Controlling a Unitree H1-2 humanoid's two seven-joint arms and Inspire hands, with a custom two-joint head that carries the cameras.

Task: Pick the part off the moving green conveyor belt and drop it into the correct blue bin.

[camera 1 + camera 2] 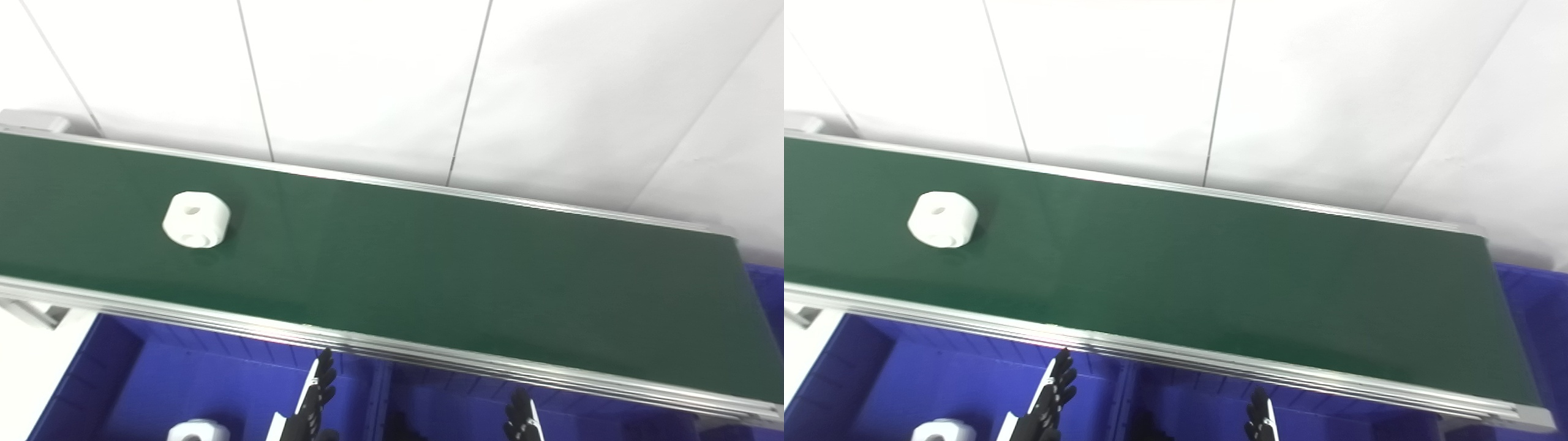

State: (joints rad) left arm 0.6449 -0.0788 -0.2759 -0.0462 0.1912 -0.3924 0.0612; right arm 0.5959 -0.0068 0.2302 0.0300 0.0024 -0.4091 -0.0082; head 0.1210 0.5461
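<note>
A white round part [196, 219] with a hole in its top lies on the green conveyor belt [429, 257], toward its left end. My left hand [313, 398] shows at the bottom edge over the left blue bin [110, 380], fingers stretched out and apart, holding nothing. Only the fingertips of my right hand [522, 419] show, over the bin to the right [453, 404]; they point up, empty. Both hands are well below and right of the part. A second white part [197, 431] lies in the left bin.
The belt runs diagonally from upper left to lower right, framed by silver rails [465, 361]. Another blue bin [765, 288] sits past the belt's right end. A white panelled wall [392, 79] stands behind.
</note>
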